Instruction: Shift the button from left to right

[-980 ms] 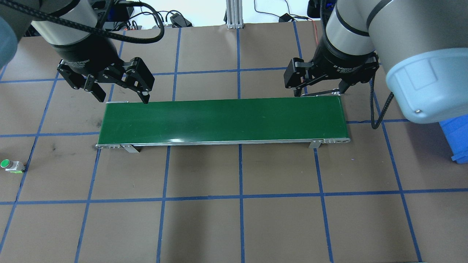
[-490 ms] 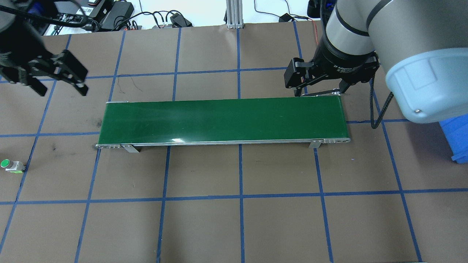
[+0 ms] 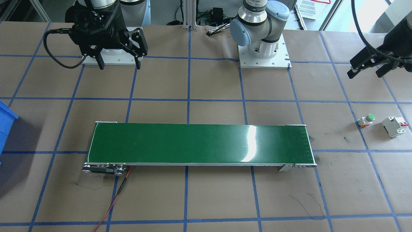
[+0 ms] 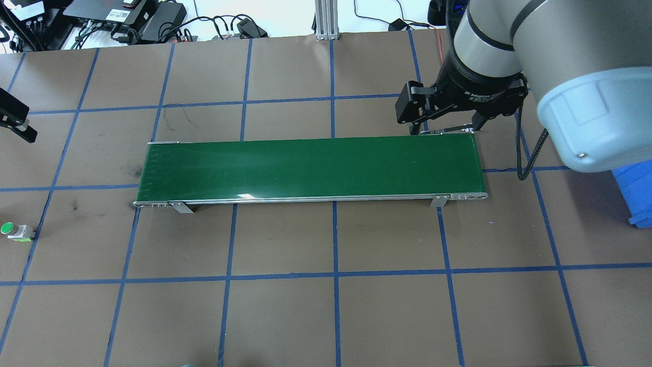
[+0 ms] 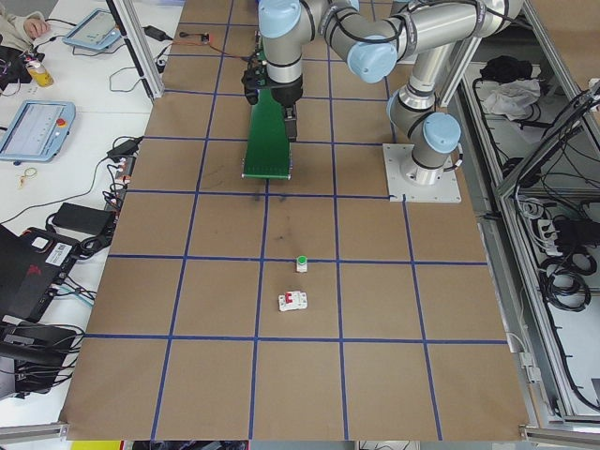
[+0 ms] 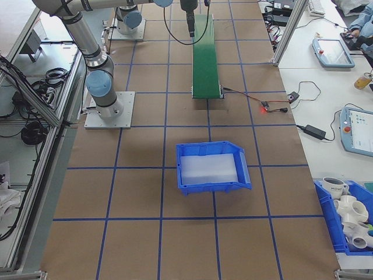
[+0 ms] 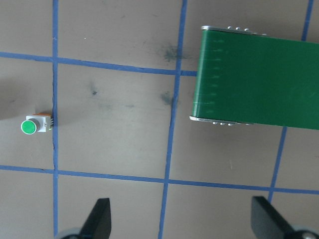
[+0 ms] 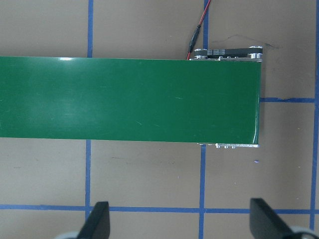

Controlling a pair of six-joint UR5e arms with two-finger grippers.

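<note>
While hanging high over the table's left end, fingers spread wide and holding nothing: that's the left gripper, off beyond the near end of the conveyor belt. Down below, standing upright on the brown paper, the button, green cap facing up, orange base at the bottom. Just beside it, not touching, a white circuit breaker with a red lever.

From the left wrist camera, plain enough: button far off to the view's left, well clear of the gap between the two fingertips at the bottom edge. Long axis standing upright, cap end pointing up toward the camera. Probably needs a sideways shift before any descent, so as to close across the body.

Over at the far end of the belt, right gripper also spread open, empty, parked beside the belt's back edge. Much the farther of the two from the button, so a left-arm pick by every sign. Nothing yet grasped.
</note>
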